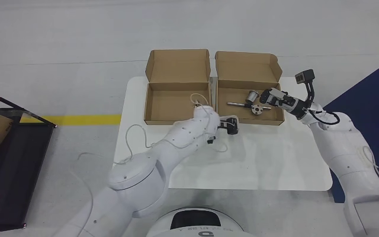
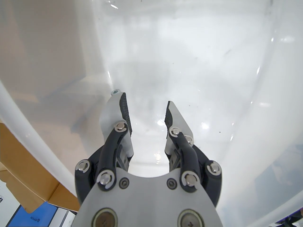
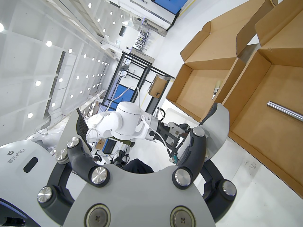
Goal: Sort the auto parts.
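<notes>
We see two open cardboard boxes side by side at the far edge of the white desk (image 1: 266, 160), their lids folded back. The right box (image 1: 234, 95) holds three metal parts: a steel rod (image 1: 239, 104) lying flat on the floor of the box, a short cylinder (image 1: 253, 95) near the rod's end, and a round flanged piece (image 1: 256, 109) just beside both. In the right wrist view the same steel rod (image 3: 284, 111) lies in the nearer box (image 3: 267, 124). In the farther, left box (image 3: 191, 83) a small slender part (image 3: 216, 88) rests close to the wall beside its neighbour. The right tool (image 1: 267, 96) hangs over the right-hand side of the right box, close to the cylinder, and its own camera shows that tool (image 3: 148, 113) spread wide with nothing between the fingers. The left tool (image 1: 232, 125) sits low over a white plastic bin, just in front of the right box's near wall. Its wrist view shows the left tool (image 2: 145, 106) parted and empty, with the ribbed pads facing each other above the bin's glossy floor (image 2: 189, 60). A small screw head (image 2: 115, 92) shows right at the tip of one finger; we cannot tell whether it lies in the bin or belongs to the finger.
</notes>
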Robot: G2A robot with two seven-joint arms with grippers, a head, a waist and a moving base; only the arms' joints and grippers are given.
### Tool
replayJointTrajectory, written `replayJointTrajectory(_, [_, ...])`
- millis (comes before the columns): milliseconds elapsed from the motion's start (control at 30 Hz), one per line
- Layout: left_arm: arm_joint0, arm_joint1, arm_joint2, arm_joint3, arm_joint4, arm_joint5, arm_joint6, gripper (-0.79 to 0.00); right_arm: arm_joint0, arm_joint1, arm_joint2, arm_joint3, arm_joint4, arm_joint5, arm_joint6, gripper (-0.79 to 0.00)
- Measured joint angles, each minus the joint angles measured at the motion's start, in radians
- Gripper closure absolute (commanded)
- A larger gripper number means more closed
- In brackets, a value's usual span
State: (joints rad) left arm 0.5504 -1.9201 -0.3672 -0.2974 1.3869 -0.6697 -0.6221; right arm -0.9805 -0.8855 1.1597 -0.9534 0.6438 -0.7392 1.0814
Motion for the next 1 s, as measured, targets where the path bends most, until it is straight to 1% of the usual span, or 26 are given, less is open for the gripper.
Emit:
replayJointTrajectory(133, [-0.004,-0.010,0.009,0.009,0.011,-0.057,0.010,-0.345,0.000,0.000,0.000,0.000,0.000,0.000,0.000,-0.785])
replayJointTrajectory(267, [-0.013,-0.012,0.012,0.022,0.020,-0.109,0.079,-0.336,0.000,0.000,0.000,0.000,0.000,0.000,0.000,-0.785])
replayJointTrajectory(433, [-0.021,0.002,0.014,0.036,0.044,-0.133,0.208,-0.326,0.000,0.000,0.000,0.000,0.000,0.000,0.000,-0.785])
replayJointTrajectory(533, [-0.020,0.019,0.020,0.035,0.075,-0.128,0.301,-0.323,0.000,0.000,0.000,0.000,0.000,0.000,0.000,-0.785])
replayJointTrajectory(633, [-0.016,0.044,0.023,0.030,0.109,-0.101,0.401,-0.320,0.000,0.000,0.000,0.000,0.000,0.000,0.000,-0.785])
replayJointTrajectory(800, [-0.006,0.098,0.021,0.010,0.161,-0.054,0.555,-0.314,0.000,0.000,0.000,0.000,0.000,0.000,0.000,-0.785])
replayJointTrajectory(933, [0.009,0.148,0.017,-0.051,0.202,-0.043,0.641,-0.320,0.000,0.000,0.000,0.000,0.000,0.000,0.000,-0.785])
replayJointTrajectory(1000, [0.024,0.180,0.009,-0.115,0.222,-0.030,0.658,-0.326,0.000,0.000,0.000,0.000,0.000,0.000,0.000,-0.785])
